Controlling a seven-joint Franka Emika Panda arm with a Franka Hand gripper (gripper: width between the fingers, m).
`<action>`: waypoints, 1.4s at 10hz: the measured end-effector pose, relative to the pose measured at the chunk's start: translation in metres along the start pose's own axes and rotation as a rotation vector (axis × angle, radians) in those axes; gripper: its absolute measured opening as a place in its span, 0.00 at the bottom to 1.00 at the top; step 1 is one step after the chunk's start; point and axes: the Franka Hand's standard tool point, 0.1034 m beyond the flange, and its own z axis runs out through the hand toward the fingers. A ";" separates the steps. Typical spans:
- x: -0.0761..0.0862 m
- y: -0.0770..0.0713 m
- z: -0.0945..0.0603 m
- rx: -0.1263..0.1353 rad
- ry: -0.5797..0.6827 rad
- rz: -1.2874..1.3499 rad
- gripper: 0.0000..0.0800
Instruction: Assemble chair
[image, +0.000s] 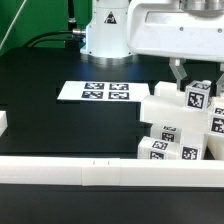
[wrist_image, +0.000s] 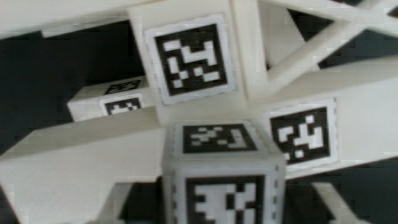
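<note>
Chunky matte white plastic chair (image: 180, 125) blocks bear square tags.

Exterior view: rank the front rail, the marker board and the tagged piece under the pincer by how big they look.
1. Front rail, spanning nearly the whole frame.
2. Marker board.
3. Tagged piece, smallest, though the pincer hides part of it.
The rail sits nearest the camera, so its lead may be exaggerated.

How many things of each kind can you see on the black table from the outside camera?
Robot arm: 1
Flat marker board: 1
Stack of white chair pieces: 1 (the separate pieces are too jumbled to count)
Long white rail: 1
Total: 4
</note>
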 end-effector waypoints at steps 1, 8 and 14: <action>0.000 -0.003 -0.006 0.006 0.006 -0.077 0.44; -0.004 -0.001 -0.015 0.014 0.012 -0.212 0.81; -0.064 0.027 -0.011 0.053 0.118 -0.401 0.81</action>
